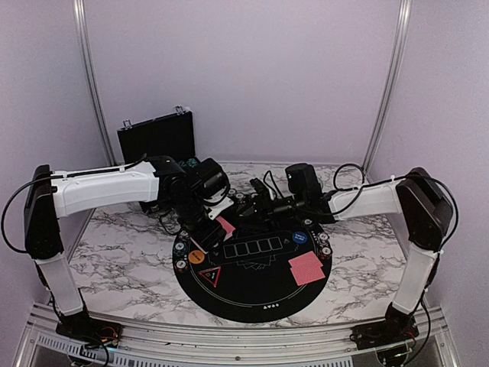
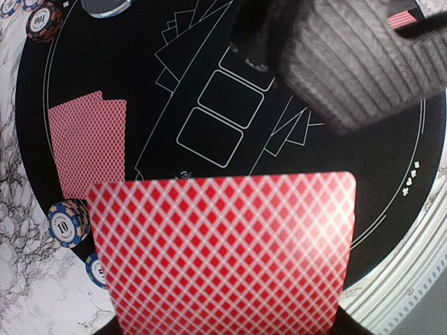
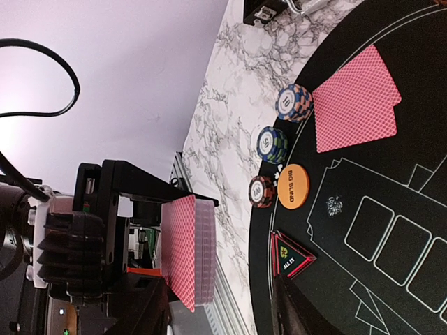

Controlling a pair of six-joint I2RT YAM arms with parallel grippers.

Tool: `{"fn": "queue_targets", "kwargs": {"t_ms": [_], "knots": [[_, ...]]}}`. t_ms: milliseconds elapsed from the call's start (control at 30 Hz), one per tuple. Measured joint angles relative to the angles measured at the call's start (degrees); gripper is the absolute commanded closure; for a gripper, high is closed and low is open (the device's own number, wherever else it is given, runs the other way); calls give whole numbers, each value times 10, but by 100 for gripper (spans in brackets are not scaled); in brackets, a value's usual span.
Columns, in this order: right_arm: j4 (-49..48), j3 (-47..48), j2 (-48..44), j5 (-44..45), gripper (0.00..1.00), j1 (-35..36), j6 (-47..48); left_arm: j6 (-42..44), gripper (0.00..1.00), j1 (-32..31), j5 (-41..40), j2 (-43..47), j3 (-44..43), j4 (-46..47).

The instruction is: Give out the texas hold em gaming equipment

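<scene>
Two robot arms work over a round black mat [image 1: 252,294] on a marbled surface [image 1: 122,245]. L fingers [image 3: 167,194] clamp a deck of red-backed cards [image 2: 223,251], held in the air above the mat's left half w/ its back facing the wrist cam. R fingers [image 3: 286,314]: two dark tips show at the frame edge, standing apart — can't tell whether they hold anything.

Progress, as a judgement: approx halfway. Laid out so far:
- A pair of face-down cards [image 1: 307,267] on the mat's right side, w/ chip stacks [image 2: 68,223] just beside it at the rim.
- A second pair [image 3: 356,101] on the left side, w/ three chip stacks [image 3: 272,144] along the rim.
- Near those, an orange "Big Blind" disc [image 3: 292,186] and a red triangular "All In" marker [image 3: 290,258].
- A blue disc [image 1: 299,238] on the right.

Prob. left to do: the five outlined card boxes [image 1: 252,246] at ctr are bare, and the deck is not set down.

Around: a black case [image 1: 157,136] stands upright at the back wall. In the way — both wrists crowd together over the mat's far edge, w/ loose cables, so the next card would likely pass close by the R arm [image 1: 367,200].
</scene>
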State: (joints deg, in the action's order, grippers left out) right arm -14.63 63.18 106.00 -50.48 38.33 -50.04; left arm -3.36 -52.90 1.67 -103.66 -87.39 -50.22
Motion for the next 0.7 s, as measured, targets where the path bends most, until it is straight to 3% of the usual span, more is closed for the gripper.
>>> {"fn": "queue_targets", "kwargs": {"t_ms": [367,700], "knots": [[-5,13,13,-12,39,12,-5,0,50,0,0,-1,0,-6],[-14,22,38,-21,35,28,-10,0,50,0,0,-1,0,-7]]}}
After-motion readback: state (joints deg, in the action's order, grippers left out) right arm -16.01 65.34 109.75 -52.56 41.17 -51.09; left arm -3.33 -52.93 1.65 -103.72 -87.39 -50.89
